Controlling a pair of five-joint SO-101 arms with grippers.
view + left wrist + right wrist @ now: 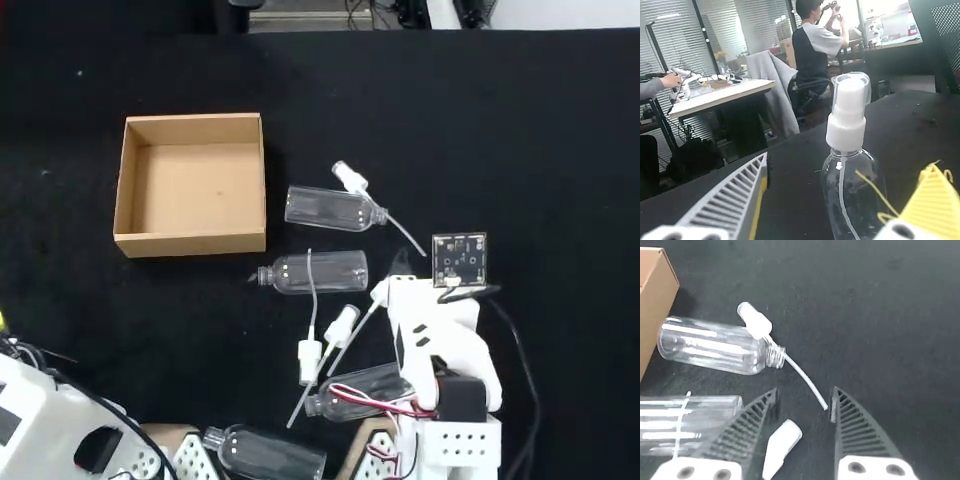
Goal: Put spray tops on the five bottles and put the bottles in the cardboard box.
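Around the middle of the table, the right gripper [804,391] is partly open over a loose spray top [782,440]. A bare bottle [715,347] lies just past its tips. The left gripper [848,160] is spread wide, with a topped bottle [852,195] between its jaws. It's a black table [520,120] with an office desk [720,92] behind. The cardboard box [190,243] sits toward the left edge.

Open path over cardboard box [190,243]; bottles [335,208] and spray tops [341,325] thick around right gripper [804,391].

An office-like lab: window blinds [675,45], a white desk [720,95] cluttered with gear, a black office chair [812,92], a grey jacket [775,85], cables [687,131] below.
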